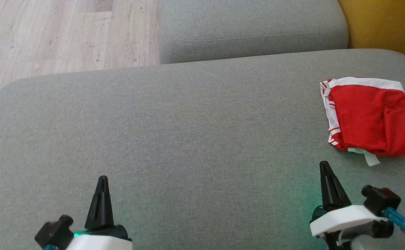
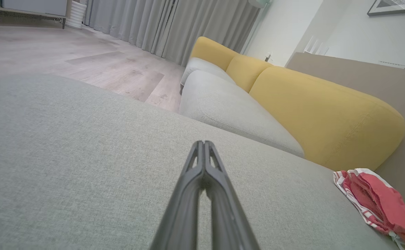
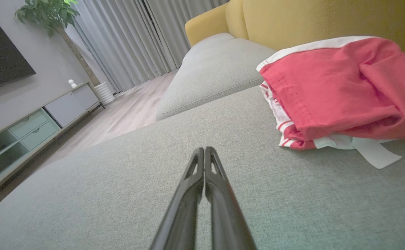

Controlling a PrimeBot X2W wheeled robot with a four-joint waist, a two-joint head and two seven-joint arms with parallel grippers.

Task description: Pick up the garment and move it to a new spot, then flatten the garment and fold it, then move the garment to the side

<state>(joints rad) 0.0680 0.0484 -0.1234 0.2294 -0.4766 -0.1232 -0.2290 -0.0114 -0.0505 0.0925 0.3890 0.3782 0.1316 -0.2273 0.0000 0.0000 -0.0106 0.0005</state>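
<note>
Spreading wide under both arms, a grey sofa seat (image 1: 188,132) carries the garment (image 1: 372,118) near its right edge. It lies ahead and slightly right of the right gripper (image 1: 323,166), and well apart from the left gripper (image 1: 102,180). Plain grey fabric lies between the right gripper and the cloth. Beyond the seat sits a second grey cushion (image 1: 251,31), with pale wood floor (image 1: 67,34) to its left and a yellow backrest (image 1: 382,24) to its right.

The garment is red and folded into a compact bundle. It has a white band along its far edge, red-and-white striping down its left side, and a white label poking out at the near edge.

Both grippers have their dark fingers pressed together tip to tip, gripping nothing.

The right wrist view brings the garment close, with its hem stitching visible, and adds a television (image 3: 1,55), a potted plant (image 3: 46,14), a low cabinet (image 3: 32,121) and grey curtains (image 3: 129,45). The left wrist view shows a framed picture (image 2: 393,7) on the wall, with the garment small at the lower right.
</note>
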